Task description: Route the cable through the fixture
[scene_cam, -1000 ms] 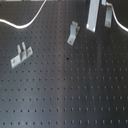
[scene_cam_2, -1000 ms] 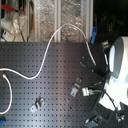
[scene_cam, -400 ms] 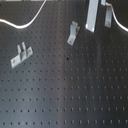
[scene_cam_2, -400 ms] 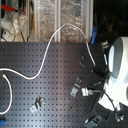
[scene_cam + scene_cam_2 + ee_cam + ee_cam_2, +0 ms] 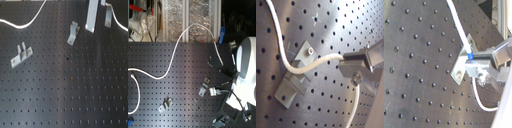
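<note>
The white cable (image 5: pixel 176 50) snakes across the black perforated board from the second exterior view's left, arcs up and drops toward my arm. In both wrist views the cable (image 5: pixel 321 60) lies across a small metal bracket fixture (image 5: pixel 295 80) and runs into my gripper (image 5: pixel 354 67), which is shut on it, with slack hanging beyond. The second wrist view shows a blue mark on the cable (image 5: pixel 459 27) beside the fixture (image 5: pixel 460 67). In the first exterior view my gripper (image 5: pixel 98 25) hangs just right of that fixture (image 5: pixel 74 33).
Another bracket (image 5: pixel 21 55) stands at the first exterior view's left, also seen as bracket (image 5: pixel 165 104) in the second exterior view. A further bracket (image 5: pixel 220 120) sits near the first exterior view's top right. The white arm body (image 5: pixel 247 65) fills the second exterior view's right.
</note>
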Controlling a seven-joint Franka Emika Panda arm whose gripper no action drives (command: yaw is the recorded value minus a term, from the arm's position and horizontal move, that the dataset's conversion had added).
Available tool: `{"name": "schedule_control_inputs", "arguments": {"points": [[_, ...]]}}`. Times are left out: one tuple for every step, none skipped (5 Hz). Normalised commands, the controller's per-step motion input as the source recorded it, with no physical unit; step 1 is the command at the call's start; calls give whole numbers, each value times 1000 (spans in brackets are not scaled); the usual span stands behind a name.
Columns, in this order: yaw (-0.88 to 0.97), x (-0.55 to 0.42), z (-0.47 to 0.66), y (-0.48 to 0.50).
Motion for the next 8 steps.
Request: {"name": "schedule_control_inputs", "arguments": {"points": [[0,0,34,0],[0,4,374,4],[0,5,383,5],[0,0,14,0],[0,-74,164,-23],[0,-207,20,-46],[0,-15,1,-15],[9,-246,90,-110]]}}
